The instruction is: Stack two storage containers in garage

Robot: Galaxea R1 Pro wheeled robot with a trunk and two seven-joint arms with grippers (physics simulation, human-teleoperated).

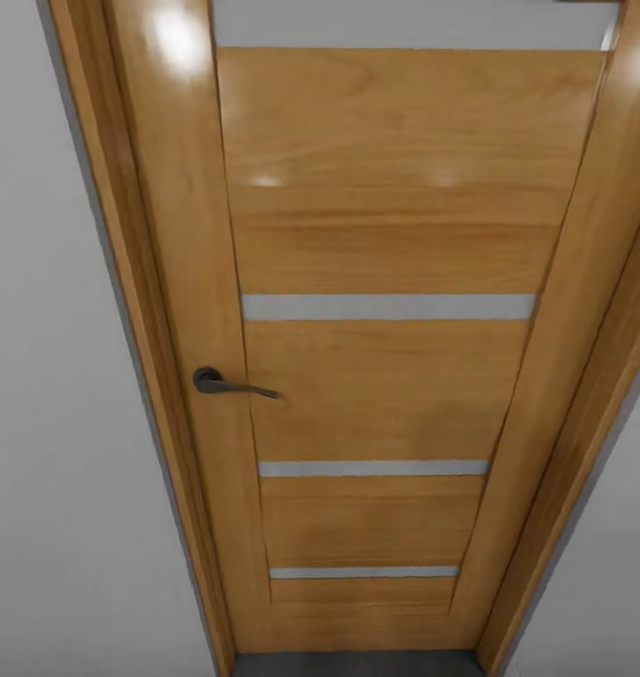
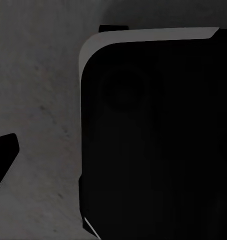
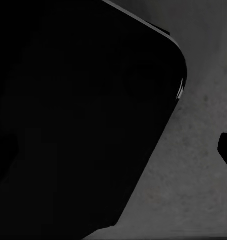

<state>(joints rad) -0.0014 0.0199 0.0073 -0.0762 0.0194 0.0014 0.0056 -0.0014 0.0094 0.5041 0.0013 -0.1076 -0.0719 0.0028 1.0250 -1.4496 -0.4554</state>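
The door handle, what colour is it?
Dark grey, almost black; the door handle shows best in the head view.

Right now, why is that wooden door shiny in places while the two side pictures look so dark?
Head view: glare patches on the glossy orange-brown wooden door, which tapers downward from lens perspective. Both wrist views: a black rounded body dominates, over dim speckled grey floor.
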